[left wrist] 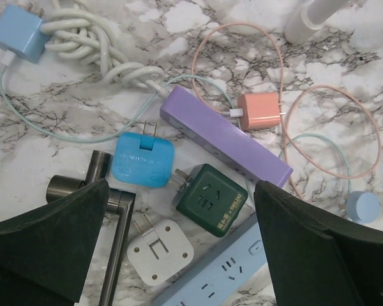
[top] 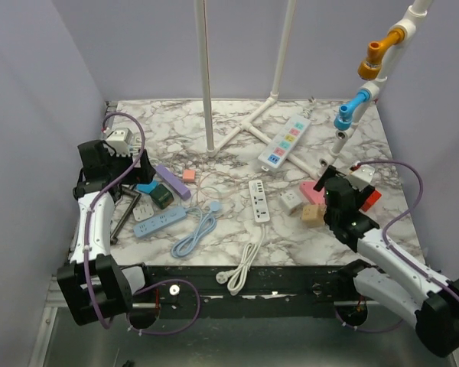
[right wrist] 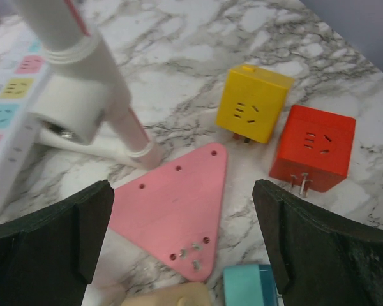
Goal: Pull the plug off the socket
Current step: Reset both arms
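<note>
Your left hand (left wrist: 182,191) hangs wide and empty over the surface (left wrist: 51,153). Between its fingers lies the green plug (left wrist: 210,199), its prongs aimed at 10 o'clock toward the bright blue plug just beside it. Your right hand (right wrist: 183,191), also wide and empty, hangs over a pink triangle (right wrist: 172,210).
</note>
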